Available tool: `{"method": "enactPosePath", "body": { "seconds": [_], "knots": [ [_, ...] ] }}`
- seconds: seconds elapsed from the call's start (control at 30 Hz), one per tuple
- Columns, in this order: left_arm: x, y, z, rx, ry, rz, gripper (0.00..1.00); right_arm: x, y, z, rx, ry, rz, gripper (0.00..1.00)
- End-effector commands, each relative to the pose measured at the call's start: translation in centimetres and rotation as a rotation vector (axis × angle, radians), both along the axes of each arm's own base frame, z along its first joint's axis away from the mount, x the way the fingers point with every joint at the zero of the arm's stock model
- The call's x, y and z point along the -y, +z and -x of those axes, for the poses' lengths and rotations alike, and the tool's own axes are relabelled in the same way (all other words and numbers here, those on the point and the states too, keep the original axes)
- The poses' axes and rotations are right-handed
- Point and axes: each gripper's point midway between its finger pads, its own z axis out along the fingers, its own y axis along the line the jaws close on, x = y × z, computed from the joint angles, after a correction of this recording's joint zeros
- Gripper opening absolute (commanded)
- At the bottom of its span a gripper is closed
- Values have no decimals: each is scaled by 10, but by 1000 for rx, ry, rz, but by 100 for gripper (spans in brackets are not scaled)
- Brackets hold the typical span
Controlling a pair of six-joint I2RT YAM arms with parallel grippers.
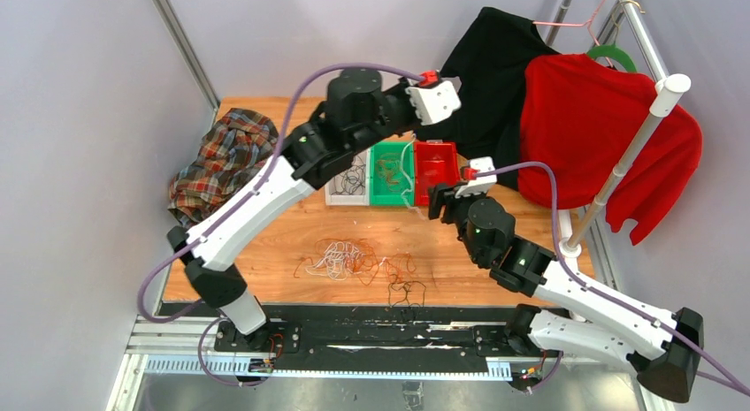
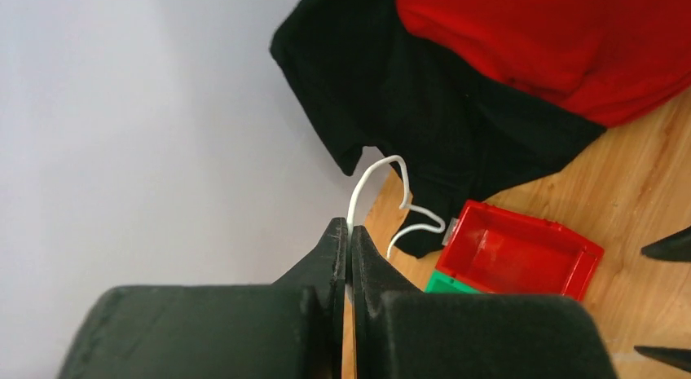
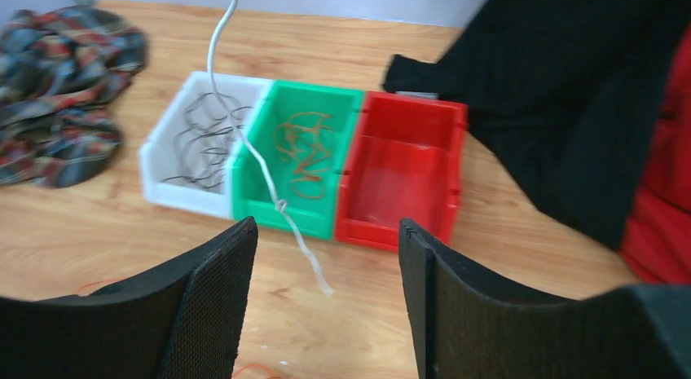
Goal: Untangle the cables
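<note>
Left wrist view: left gripper (image 2: pixel 349 232) pinches a white cable (image 2: pixel 358 187), raised high, probably so the strand hangs free of the tangle (image 1: pixel 345 259) on the near table (image 1: pixel 265 243). Below, right gripper (image 3: pixel 324 226) hangs spread, the strand dangling before it across green bin (image 3: pixel 314 90). Beside them, black garment (image 3: pixel 538 77) crowds red bin (image 3: pixel 415 106); white bin (image 3: pixel 183 196) holds black cables (image 3: pixel 204 138).

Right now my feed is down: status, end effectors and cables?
Left end effector shut on thin white cable, held high. Right end effector open, empty. Cable dangles by green plastic bin; nothing in the way.
</note>
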Motion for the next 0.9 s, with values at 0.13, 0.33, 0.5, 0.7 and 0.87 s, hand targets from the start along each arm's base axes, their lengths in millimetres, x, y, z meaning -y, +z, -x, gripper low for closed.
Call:
{"method": "enactPosePath", "body": {
  "seconds": [0.13,0.33,0.5,0.7,0.87],
  "knots": [
    [42,11,-34,77,11,66,0,81,-21,-11,-42,-277,44,56],
    [62,-17,-56,152,17,-26,0,107,-40,-13,-83,-345,31,52],
    [71,-44,-72,142,23,-76,0,114,-50,-12,-109,-374,12,50],
    [86,-84,-85,29,25,-76,0,122,-56,-8,-113,-414,-15,45],
    [94,-120,-90,-78,39,-80,0,133,-52,-6,-99,-447,-25,45]
  ]
}}
